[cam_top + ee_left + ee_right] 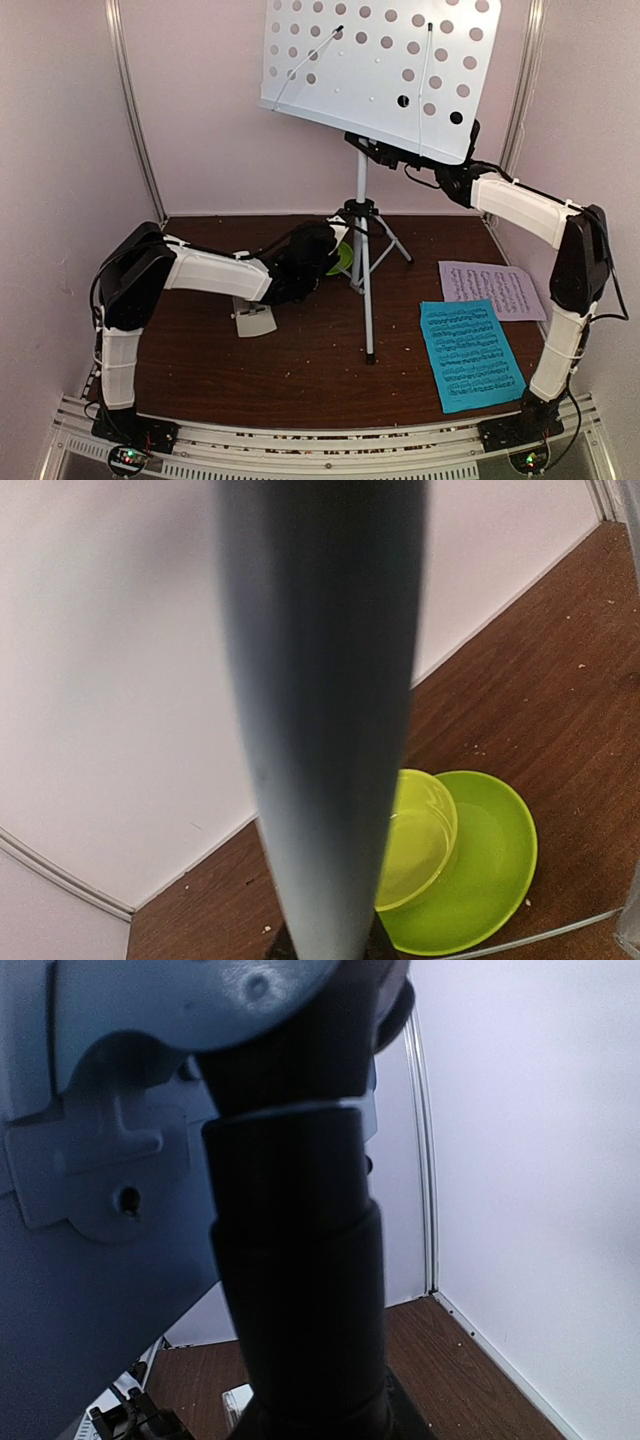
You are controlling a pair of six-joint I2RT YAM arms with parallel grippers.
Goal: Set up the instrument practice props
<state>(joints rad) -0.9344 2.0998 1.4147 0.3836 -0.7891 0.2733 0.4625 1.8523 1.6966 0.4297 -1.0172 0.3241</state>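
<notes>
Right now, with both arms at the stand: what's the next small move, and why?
Probably open the right gripper and back it off the neck, with the left gripper steadying the pole. The stand looks upright and set, while the blue sheet and pink sheet lie flat on the table, on the right arm's side.

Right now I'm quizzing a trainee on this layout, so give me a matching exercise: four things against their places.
Things:
1. blue sheet
2. pink sheet
3. green bowl
4. music stand

Places:
A. upright in the middle
B. on a saucer at the back
C. flat, front right
D. flat, right side, behind the blue one

Pairs: 1-C, 2-D, 3-B, 4-A
</notes>
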